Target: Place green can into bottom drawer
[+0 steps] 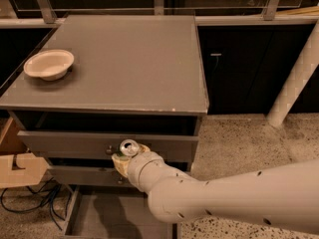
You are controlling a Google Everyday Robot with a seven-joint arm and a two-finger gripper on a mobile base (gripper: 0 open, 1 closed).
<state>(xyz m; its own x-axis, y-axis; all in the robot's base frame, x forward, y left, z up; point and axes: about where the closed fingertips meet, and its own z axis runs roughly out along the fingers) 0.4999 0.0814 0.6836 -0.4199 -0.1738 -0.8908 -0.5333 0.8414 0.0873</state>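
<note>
The green can (128, 147) shows mainly its silver top with pull tab, held upright in front of the grey cabinet's top drawer. My gripper (126, 158) is shut on the can, with yellowish fingers (117, 162) on either side of it, and my white arm reaches in from the lower right. Below the can, the bottom drawer (107, 218) is pulled out, showing its flat grey floor. The arm hides the drawer's right part.
A cream bowl (48, 63) sits at the left of the grey cabinet top (134, 59). The upper drawers (65, 144) stick out slightly. A cardboard box (15, 169) and cables (30, 203) lie on the floor at left. A white pillar (295, 81) stands at right.
</note>
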